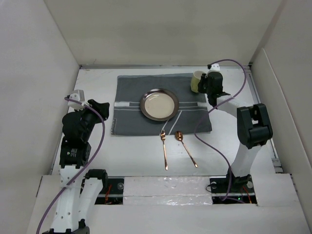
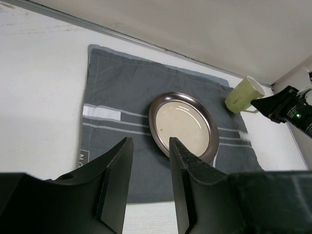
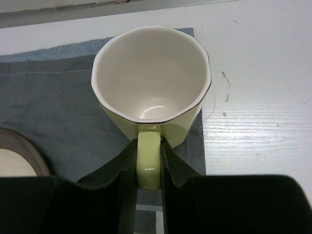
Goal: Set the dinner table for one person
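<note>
Left pincer hangs released, fingers apart w/ nothing btwn them, above the desk just beside the left edge of the mat. The desk (the big plain white top) spreads under both arms and under everything else, w/ white walls on three sides. The mat, dark grey cloth w/ pale stripes, lies flat on the desk's far half, approx. centred. A round plate, metal rim & cream centre, sits on the mat about at its middle. Nearer the arms, on bare desk, two copper-coloured utensils lie side by side but apart. The fork is on the left and the spoon on the right. Both heads are at the mat's near edge, and the spoon's handle angles off to the right. Farther right, a pale yellow-green mug is at the mat's far right corner. It looks tilted in the left wrist view, and I can't tell if its base touches the cloth. Right pincer is clenched on the mug's handle, one finger each side. The mug's mouth faces the wrist cam, and its inside is white.
</note>
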Robot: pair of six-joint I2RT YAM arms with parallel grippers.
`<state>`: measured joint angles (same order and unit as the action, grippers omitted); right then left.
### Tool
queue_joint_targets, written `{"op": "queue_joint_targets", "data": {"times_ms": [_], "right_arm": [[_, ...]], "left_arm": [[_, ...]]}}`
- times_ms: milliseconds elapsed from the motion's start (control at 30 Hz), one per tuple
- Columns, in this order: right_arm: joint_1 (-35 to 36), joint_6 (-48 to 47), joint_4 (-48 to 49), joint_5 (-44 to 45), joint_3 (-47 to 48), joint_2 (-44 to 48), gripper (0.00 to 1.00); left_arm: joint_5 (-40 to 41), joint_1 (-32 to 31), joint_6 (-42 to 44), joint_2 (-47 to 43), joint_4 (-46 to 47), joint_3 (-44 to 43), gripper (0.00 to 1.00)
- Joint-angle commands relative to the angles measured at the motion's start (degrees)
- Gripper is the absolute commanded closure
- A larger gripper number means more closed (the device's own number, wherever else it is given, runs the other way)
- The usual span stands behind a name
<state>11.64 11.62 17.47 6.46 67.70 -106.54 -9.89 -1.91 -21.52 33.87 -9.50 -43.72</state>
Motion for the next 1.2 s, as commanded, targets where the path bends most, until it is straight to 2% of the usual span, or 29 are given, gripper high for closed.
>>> {"op": "queue_joint_targets", "data": {"times_ms": [0,467,500,533,600,633,700,733,833,933,1000,1033,1067,1100,1133,1167], "right_arm": [[-0.39,0.16,10.56,-0.13,5.16,1.25,1.0],[2.78,-1.33,8.28,3.82,6.83,-3.85,0.99],[2.78,-0.81,8.36,4.43,6.39,-3.67,0.94],[3.3,-0.55,8.71,6.09,5.87,-3.06,0.83],[3.3,0.07,8.89,7.24,4.12,-2.18,0.72],[3.82,0.25,8.81,9.17,3.58,-1.4,0.61],[3.83,0.6,8.63,10.59,1.83,1.76,0.51],[3.83,0.69,7.85,10.94,1.56,2.91,0.43],[3.83,1.39,3.12,11.73,1.12,8.35,0.33],[4.36,3.84,0.99,11.56,-2.81,15.21,0.31],[4.36,6.92,0.19,9.98,-6.0,20.65,0.33],[5.05,6.93,0.37,6.84,-7.92,22.41,0.54],[6.19,6.84,0.45,5.59,-12.37,24.52,0.73],[6.99,7.88,0.98,4.28,-14.77,26.45,0.97],[8.04,8.59,2.55,2.7,-17.58,30.65,1.0],[10.83,9.12,3.35,2.42,-23.09,32.61,1.0]], "left_arm": [[-0.92,-0.28,0.16,0.58,2.99,0.04,0.67],[-2.76,0.24,0.07,1.03,3.52,0.31,0.67],[-2.77,0.24,0.07,1.29,3.61,0.31,0.67],[-2.77,0.24,0.07,1.29,3.43,0.22,0.67],[-3.03,0.24,0.07,1.2,3.52,0.31,0.67],[-2.94,0.24,0.07,1.11,3.52,0.31,0.67],[-2.77,0.24,0.07,1.46,3.52,0.31,0.67],[-2.77,0.24,-0.01,1.55,3.35,0.39,0.67],[-3.03,0.24,-0.02,1.47,3.43,0.39,0.67],[-2.68,0.24,-0.02,1.55,3.17,0.39,0.67],[-2.59,0.24,-0.1,2.25,3.08,0.48,0.71],[-2.33,0.24,-0.19,2.69,2.56,0.48,0.76],[-1.11,0.24,-0.8,3.3,2.21,0.4,0.88],[-0.84,0.24,-0.89,5.14,1.94,0.31,0.94],[-0.4,0.24,-0.81,6.37,0.89,-0.3,1.0],[-0.13,-0.45,-0.63,7.6,0.19,-0.83,1.0]]}}
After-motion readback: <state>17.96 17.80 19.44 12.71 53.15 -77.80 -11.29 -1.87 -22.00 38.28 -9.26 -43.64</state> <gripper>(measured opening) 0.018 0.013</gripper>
